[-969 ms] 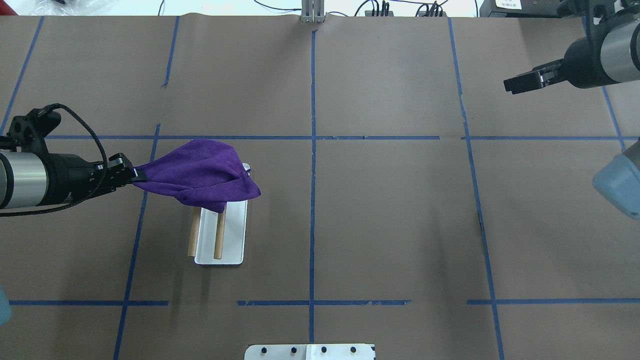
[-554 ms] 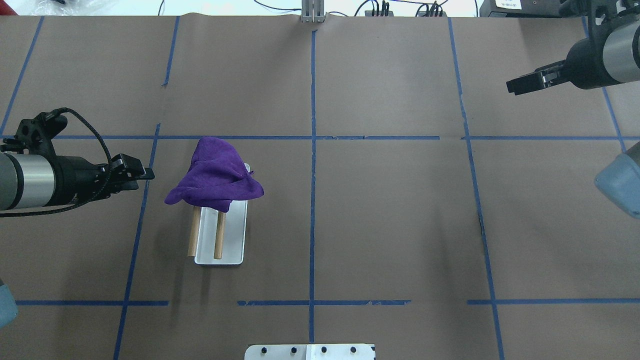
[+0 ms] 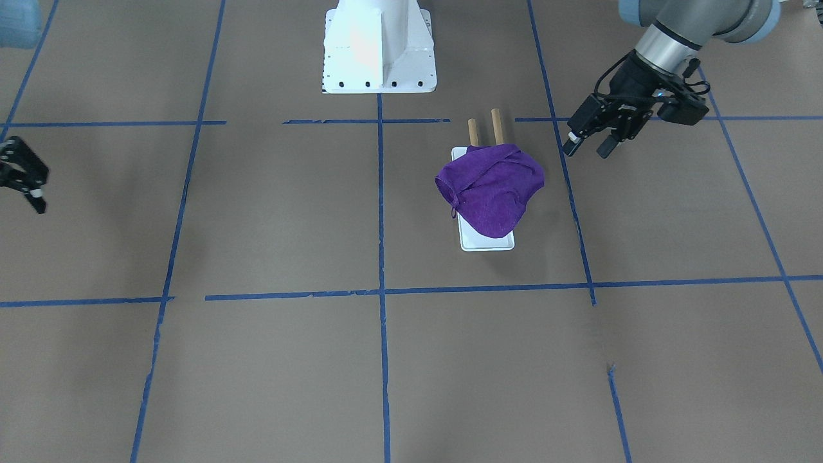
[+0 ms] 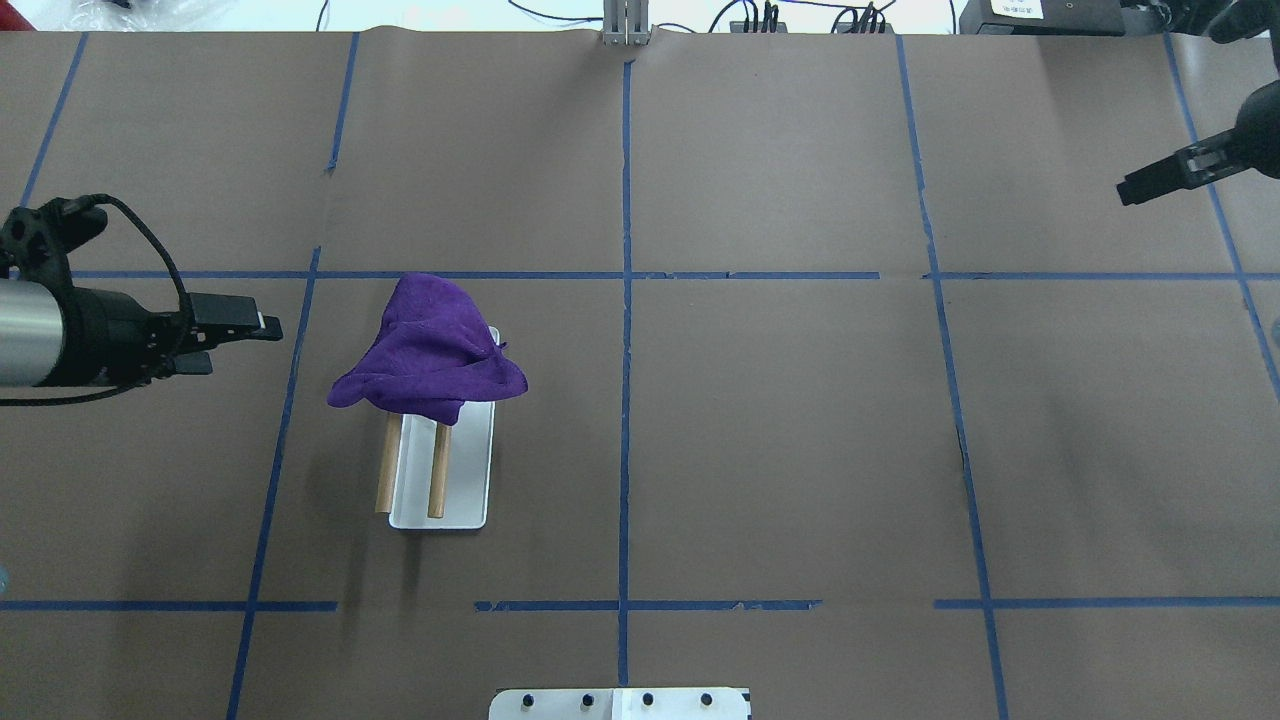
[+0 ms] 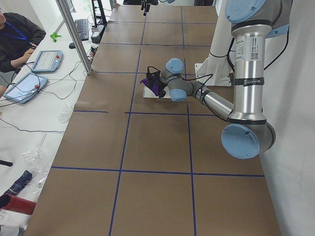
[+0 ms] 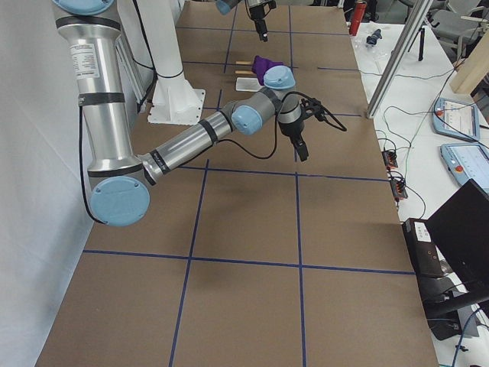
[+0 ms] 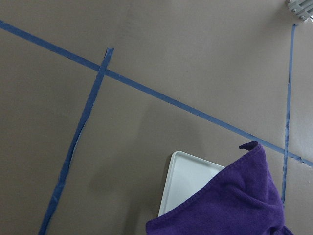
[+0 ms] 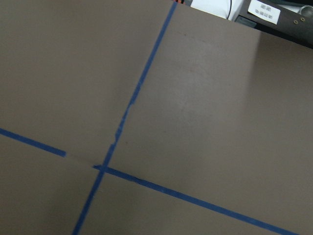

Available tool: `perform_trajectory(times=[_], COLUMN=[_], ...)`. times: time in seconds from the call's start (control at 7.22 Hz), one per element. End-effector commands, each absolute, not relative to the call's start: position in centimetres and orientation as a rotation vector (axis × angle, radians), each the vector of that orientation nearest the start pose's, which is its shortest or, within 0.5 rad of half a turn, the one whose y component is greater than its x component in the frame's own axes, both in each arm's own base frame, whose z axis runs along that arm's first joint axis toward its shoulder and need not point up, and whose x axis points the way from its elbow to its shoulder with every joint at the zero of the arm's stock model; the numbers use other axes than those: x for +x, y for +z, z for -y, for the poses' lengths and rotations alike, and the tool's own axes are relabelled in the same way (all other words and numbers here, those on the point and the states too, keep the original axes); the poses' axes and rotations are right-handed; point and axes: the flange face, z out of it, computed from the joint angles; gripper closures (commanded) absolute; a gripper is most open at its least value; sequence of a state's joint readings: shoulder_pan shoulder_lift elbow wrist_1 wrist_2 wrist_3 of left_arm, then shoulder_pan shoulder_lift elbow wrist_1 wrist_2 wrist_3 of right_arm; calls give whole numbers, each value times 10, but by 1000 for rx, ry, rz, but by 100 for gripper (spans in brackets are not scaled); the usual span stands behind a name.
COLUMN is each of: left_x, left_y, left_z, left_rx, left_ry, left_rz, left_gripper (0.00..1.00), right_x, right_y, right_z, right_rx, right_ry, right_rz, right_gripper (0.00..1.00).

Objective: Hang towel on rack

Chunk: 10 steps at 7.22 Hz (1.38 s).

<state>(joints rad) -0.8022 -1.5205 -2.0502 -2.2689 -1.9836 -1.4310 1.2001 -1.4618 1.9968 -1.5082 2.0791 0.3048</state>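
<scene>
Left jaws withdrew — towel [image 4: 430, 350] drapes rack's [image 4: 467, 480] far end.

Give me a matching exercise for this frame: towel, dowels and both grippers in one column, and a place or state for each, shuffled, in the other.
Things
1. purple terry towel
2. two brown wooden dowels
3. left gripper
4. right gripper

Places or states
A. off at the robot's far right, near nothing
B. open and empty, beside the small white-based rack
C. ends nearer the robot bare, other ends covered
D. bunched over the rack's end away from the robot

Pairs: 1-D, 2-C, 3-B, 4-A
</scene>
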Motion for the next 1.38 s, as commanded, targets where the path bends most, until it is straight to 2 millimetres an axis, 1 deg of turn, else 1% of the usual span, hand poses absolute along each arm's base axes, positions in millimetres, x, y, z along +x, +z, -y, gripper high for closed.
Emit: perform_trajectory(times=[0.0,0.14,0.28,0.42,0.55,0.69,0.83,0.97,1.11,1.25], left_x=[198,173,139,110,84,68,47,8,-22,-53], left_y=[393,409,424,441,465,487,504,537,565,587], left_z=[431,447,463,475,487,494,496,496,495,490], left_rx=[252,290,319,351,343,326,316,239,211,182], left_ry=[-214,-162,-104,-9,34,75,104,78,122,105], left_rz=[-994,-901,-807,-731,-673,-641,-651,-744,-747,-730], left_gripper=[0,0,0,0,0,0,0,0,0,0], right_x=[-43,-13,15,45,56,64,68,67,67,67], right_y=[470,521,559,583,599,610,608,608,606,604], right_z=[505,505,503,499,493,493,496,500,498,502], right_rx=[173,70,43,23,1,-1,25,36,53,51], right_ry=[-305,-263,-337,-316,-269,-230,-208,-210,-205,-189], right_rz=[519,491,486,508,587,661,697,697,693,694], right_gripper=[0,0,0,0,0,0,0,0,0,0])
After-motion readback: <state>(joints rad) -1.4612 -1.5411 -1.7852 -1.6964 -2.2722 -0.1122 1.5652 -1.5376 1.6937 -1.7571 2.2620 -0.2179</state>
